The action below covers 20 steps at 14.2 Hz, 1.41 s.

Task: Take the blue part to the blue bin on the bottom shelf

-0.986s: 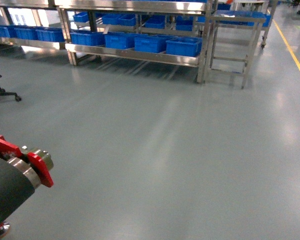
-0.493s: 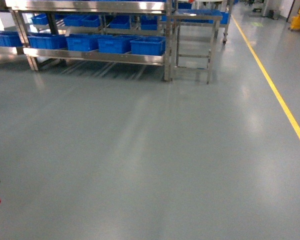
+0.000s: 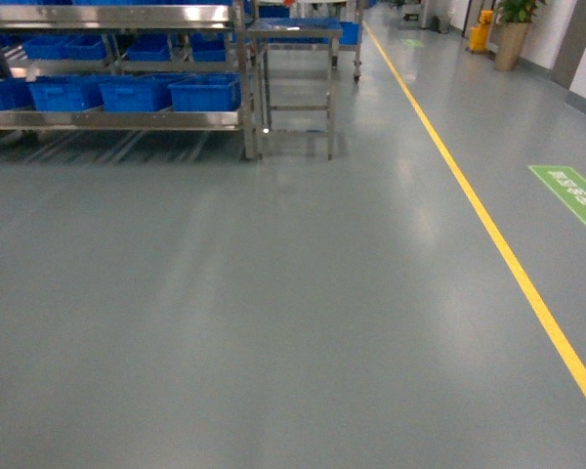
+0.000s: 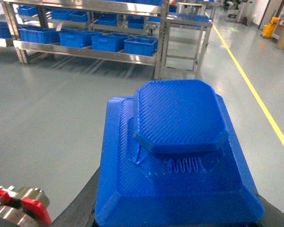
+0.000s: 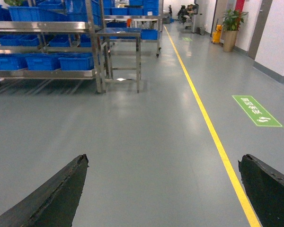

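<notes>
- Filling the left wrist view, the blue part (image 4: 177, 156) sits right at the left gripper (image 4: 177, 222), between its dark fingers (image 4: 75, 208), whose edges show at the bottom corners; the jaws appear closed on it.
- Beside it at lower left, a red and metal fitting (image 4: 23, 210) on equipment beside the robot shows.
- The right gripper (image 5: 165, 208) stands wide apart and holds nothing, with bare grey floor (image 5: 151, 156) between its two dark fingers (image 5: 52, 198).
- Ahead and to the right of both grippers, a yellow line (image 3: 488, 225) runs along the floor.
- Well ahead and to the left, the bottom shelf (image 3: 117, 119) of the steel rack carries a row of blue crates; which one is the blue bin I cannot tell.
- Compared with a second ago, the rack has slid leftward in the head view, the red fitting has left it, and a green floor mark (image 3: 571, 193) has come in.
</notes>
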Tool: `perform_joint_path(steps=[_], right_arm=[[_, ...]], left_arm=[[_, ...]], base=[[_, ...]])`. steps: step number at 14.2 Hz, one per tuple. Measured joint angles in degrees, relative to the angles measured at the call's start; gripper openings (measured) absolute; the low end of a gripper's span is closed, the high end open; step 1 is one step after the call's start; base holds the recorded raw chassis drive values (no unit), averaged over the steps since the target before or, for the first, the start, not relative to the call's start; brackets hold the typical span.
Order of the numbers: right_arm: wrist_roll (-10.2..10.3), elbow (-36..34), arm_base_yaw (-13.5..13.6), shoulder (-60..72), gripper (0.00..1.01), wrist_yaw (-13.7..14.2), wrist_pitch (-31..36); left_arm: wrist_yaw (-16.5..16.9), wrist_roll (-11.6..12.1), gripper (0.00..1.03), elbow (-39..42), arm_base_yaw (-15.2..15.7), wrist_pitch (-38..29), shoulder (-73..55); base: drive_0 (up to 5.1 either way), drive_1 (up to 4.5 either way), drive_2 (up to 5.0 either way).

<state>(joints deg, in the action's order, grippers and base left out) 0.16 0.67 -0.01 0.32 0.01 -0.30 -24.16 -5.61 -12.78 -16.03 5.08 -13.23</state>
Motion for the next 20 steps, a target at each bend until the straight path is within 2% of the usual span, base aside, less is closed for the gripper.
perform_joint_path(steps=[3,20], right_arm=[[0.0,0.0,-0.07,0.0,0.98,0.07,0.04],[0.0,0.0,0.0,0.0,0.98,0.0,0.09]], left_arm=[[0.2,0.0,0.43,0.0,-0.02,0.0,-0.04],[-0.04,-0.02,0.43,0.0,0.0,0.11,-0.09]], base=[[-0.8,-0.79,-0.8],[0.1,4.35,-4.2]])
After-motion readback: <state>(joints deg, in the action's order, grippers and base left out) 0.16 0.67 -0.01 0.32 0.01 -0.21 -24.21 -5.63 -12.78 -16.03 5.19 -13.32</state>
